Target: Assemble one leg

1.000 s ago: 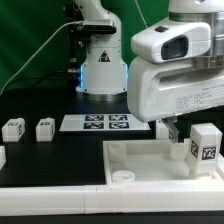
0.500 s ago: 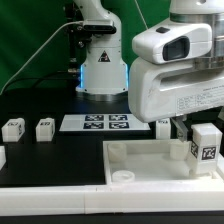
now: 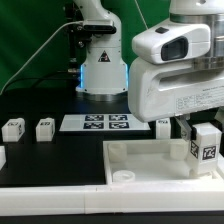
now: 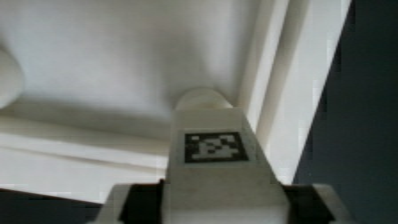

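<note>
Wrist view, fingers: the fingers (image 4: 139,207) are pinching the leg (image 4: 217,150) from both sides, closed narrowly on its body, with its marker tag facing the camera.
Leg: it is standing upright in that grasp at the right of the scene, its lower end pointing down into the white tray-like top (image 3: 150,160).
Tray-like top: it is lying on the black desk (image 3: 60,150) at the near side, with a round socket (image 3: 123,176) showing at its near left corner; the edge of a round socket is showing under the leg.
Farther out: a spare leg (image 3: 13,128) and a second spare leg (image 3: 45,128) are sitting at the left, well apart from the work, and the marker board (image 3: 95,123) is lying beyond the far wall.
Risk, misalignment: the side wall is running just beside the leg, so its end may be catching on a rim and tilting instead of seating.
Risk, slip: the plastic looks smooth, so pushing or twisting may be turning the leg inside the fingers.
Risk, shifting: nothing is visibly pinning the tray-like top, so a sideways push may be sliding it.
</note>
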### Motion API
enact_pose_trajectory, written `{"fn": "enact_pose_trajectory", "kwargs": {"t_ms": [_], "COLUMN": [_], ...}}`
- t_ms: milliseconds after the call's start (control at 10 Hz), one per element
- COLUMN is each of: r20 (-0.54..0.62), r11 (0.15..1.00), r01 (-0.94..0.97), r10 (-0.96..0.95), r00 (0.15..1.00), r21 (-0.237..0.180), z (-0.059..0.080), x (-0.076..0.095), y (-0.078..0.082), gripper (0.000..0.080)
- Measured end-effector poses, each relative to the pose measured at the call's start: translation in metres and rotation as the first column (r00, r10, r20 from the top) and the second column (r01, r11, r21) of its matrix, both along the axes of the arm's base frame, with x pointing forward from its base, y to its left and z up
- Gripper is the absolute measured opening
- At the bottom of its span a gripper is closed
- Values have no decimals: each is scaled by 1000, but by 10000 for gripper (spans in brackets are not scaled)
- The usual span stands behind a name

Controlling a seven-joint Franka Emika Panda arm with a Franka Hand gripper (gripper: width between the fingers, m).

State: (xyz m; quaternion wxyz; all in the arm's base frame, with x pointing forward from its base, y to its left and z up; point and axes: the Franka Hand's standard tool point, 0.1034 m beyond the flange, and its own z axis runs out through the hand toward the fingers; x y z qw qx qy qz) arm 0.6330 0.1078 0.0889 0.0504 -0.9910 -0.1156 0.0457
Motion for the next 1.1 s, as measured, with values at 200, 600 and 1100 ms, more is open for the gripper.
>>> {"fn": "enact_pose_trajectory", "kwargs": {"t_ms": [200, 600, 1100], "r20": [-21, -23, -1], "r11": [970, 755, 319], "r01": [242, 651, 937], "r10": [-243, -654, -947], "r00": [970, 756, 323], "r21": [-26, -76, -142], "z": [0, -1, -1], "x": [-1, 1, 1], "y": [2, 9, 12], "gripper": [292, 294, 294]}}
